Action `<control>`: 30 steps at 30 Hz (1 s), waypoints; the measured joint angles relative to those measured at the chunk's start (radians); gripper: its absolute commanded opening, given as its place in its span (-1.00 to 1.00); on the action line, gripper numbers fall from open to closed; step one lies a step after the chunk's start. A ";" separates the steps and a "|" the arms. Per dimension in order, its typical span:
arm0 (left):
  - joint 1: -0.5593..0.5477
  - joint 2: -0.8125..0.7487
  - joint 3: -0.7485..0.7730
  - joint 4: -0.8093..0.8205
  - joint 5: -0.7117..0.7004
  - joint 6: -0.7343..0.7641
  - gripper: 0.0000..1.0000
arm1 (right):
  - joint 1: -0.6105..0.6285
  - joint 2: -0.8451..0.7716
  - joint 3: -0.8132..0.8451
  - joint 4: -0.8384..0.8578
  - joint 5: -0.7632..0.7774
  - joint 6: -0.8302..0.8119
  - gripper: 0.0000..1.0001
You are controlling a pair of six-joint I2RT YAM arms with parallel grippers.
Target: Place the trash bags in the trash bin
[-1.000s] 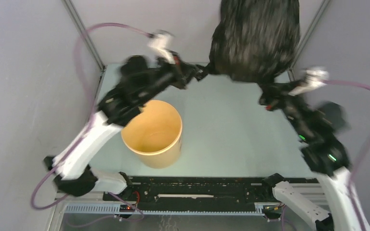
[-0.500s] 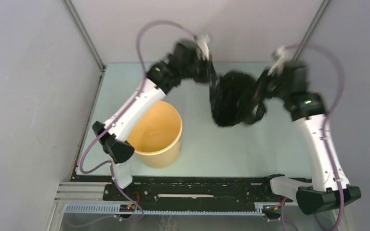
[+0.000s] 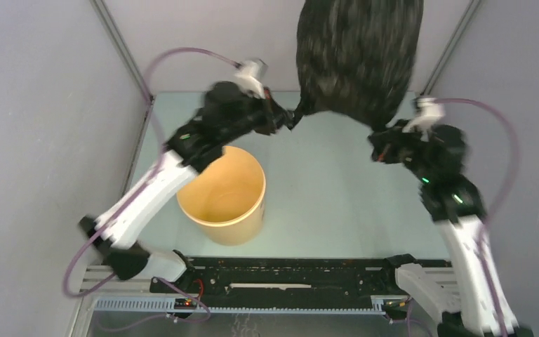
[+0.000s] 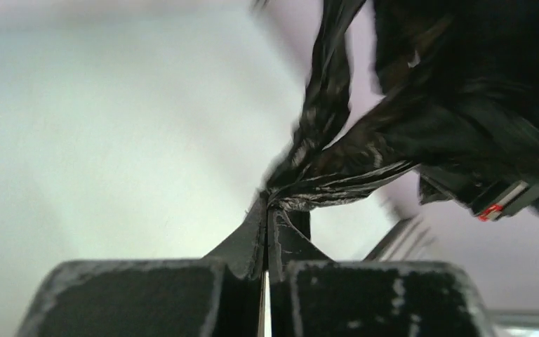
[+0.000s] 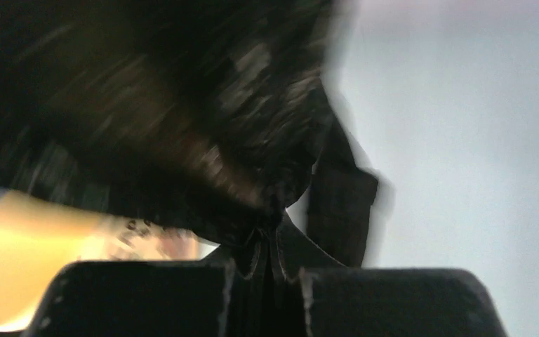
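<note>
Counted one trash bag (image 3: pixel 356 56) — black, glossy, crinkled, spread wide. Counted one trash bin (image 3: pixel 224 193), tan and round, standing upright with its mouth up on the left part of the pale table (image 3: pixel 323 203). Counted two grippers, one per arm.

Found the bag stretched high between the two arms, over the far side of the table, well apart from the bin and not in it.

Lost the top of the bag past the upper edge of the overhead view. Could not read its folds cleanly anywhere: smeared with blur in all three views. Saw the left arm (image 3: pixel 147 196) crossing over the far-left rim of the bin and hiding that stretch of it. Caught only a blurred yellow patch of the bin at the lower left of the right wrist view, beneath the dark plastic. Lost the elbow of the right arm (image 3: pixel 474 260) at the bottom right corner of the overhead view.

Found the left gripper (image 3: pixel 289 119) clamped tight on the bunched lower left corner of the bag; from the left wrist view, fingertips pressed together with a twisted rope of film fanning out from between them. Found the right gripper (image 3: pixel 380 146) closed the same way on the bag's lower right edge — from its own wrist view, fingertips together, a pinch of black plastic caught between them.
</note>
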State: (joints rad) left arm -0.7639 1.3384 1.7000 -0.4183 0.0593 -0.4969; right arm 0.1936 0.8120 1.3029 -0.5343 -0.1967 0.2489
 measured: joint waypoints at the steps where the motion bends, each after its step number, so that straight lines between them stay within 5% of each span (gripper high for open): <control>1: 0.011 0.055 -0.036 -0.040 0.000 0.002 -1.00 | -0.017 0.038 -0.078 -0.020 -0.011 0.011 -1.00; 5: -0.001 0.251 -0.254 -0.127 0.005 0.008 -0.99 | -0.032 0.294 -0.391 -0.087 -0.087 0.069 -1.00; 9: -0.046 0.240 -0.346 -0.202 0.051 0.008 -1.00 | 0.010 0.264 -0.547 -0.286 -0.136 0.117 -1.00; 13: -0.058 0.229 -0.090 -0.266 0.072 0.029 -1.00 | -0.016 0.211 -0.220 -0.341 -0.141 0.122 -1.00; 19: -0.037 0.347 0.685 -0.231 0.067 0.053 -0.99 | -0.044 0.410 0.647 -0.343 -0.111 0.091 -1.00; 22: -0.034 0.286 0.747 -0.134 0.071 0.049 -0.99 | -0.023 0.417 0.826 -0.313 -0.092 0.067 -1.00; 24: -0.034 0.166 0.596 -0.066 0.050 0.045 -1.00 | -0.011 0.331 0.741 -0.274 -0.072 0.053 -1.00; 30: -0.010 0.016 0.162 -0.092 0.034 0.013 -1.00 | -0.011 0.005 0.084 -0.190 -0.058 0.058 -1.00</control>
State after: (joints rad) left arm -0.7742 1.3540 1.8622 -0.5102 0.0937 -0.4835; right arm 0.1822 0.8169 1.3869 -0.7242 -0.2550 0.3069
